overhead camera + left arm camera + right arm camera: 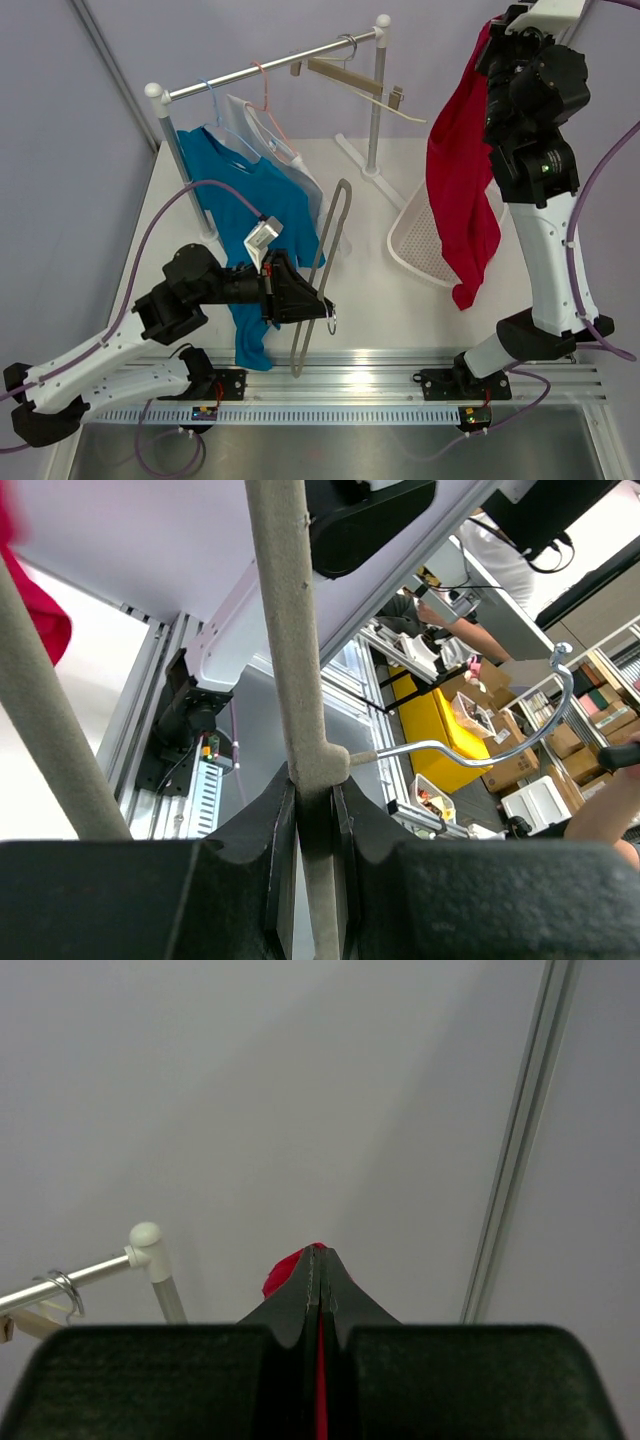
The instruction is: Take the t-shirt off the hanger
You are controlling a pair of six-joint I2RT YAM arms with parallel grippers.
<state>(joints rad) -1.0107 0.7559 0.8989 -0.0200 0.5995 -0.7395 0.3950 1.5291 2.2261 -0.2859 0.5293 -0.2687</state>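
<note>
left gripper (315, 792) clenched on hanger (283, 630) neck; right gripper (320, 1263) pinches red t-shirt (458, 190), cloth dangling below it.

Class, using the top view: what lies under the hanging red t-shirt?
A white mesh basket sits on the table below the red t-shirt, which the right gripper holds up. The cloth hides the basket's right part, so anything inside there cannot be seen.

Hanger (285, 630) in the left claw (315, 800) front centre, t-shirt (460, 190) under the right claw (319, 1265) at right, rack (270, 68) behind.
</note>
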